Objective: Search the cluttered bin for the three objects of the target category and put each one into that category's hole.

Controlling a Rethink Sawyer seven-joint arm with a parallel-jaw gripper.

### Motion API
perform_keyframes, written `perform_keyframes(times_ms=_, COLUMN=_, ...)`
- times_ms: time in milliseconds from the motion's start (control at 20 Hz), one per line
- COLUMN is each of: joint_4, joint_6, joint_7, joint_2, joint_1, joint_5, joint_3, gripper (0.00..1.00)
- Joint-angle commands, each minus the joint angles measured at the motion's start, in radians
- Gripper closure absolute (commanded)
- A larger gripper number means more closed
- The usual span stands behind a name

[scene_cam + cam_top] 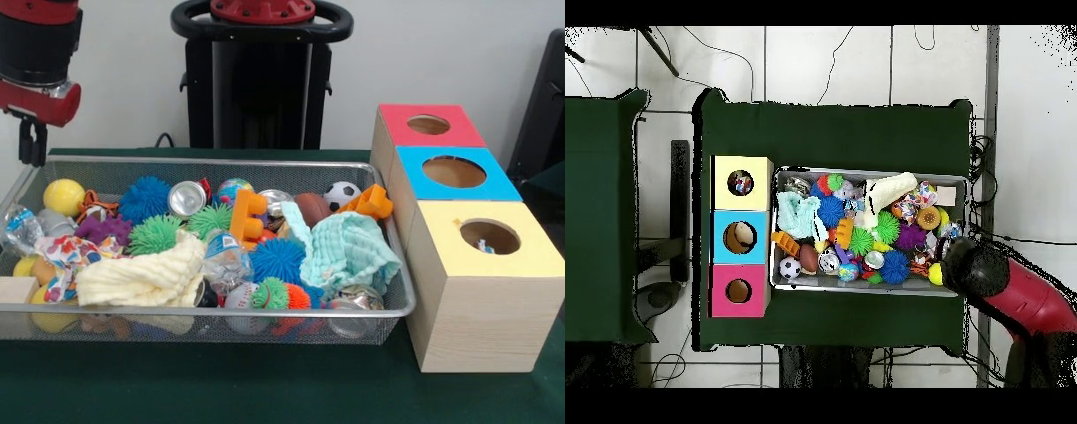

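The gripper is hanging just above the bin, at the end farthest from the yellow box. It is clenched. It looks to be searching, so next it is needing one toy singled out. The bin's long axis is pointing at the blue box.

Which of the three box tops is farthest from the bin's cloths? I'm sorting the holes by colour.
The red-topped box, at the row's far end; the blue-topped box and yellow-topped box sit closer.
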Motion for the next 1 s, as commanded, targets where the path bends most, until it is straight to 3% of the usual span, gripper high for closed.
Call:
perform_keyframes(times_ms=50, joint_4=-0.018, joint_6=0.005, joint_7=0.166, joint_2=0.076, joint_1=0.01, joint_5=0.039, joint_3=0.102, gripper=1.0)
perform_keyframes(times_ms=500, joint_4=-0.145, joint_6=0.129, joint_7=0.204, joint_2=0.149, joint_1=0.117, joint_5=0.038, joint_3=0.006, gripper=1.0)
perform_keyframes(times_ms=1000, joint_4=-0.264, joint_6=0.276, joint_7=0.193, joint_2=0.208, joint_1=0.153, joint_5=0.063, joint_3=-0.022, gripper=1.0)
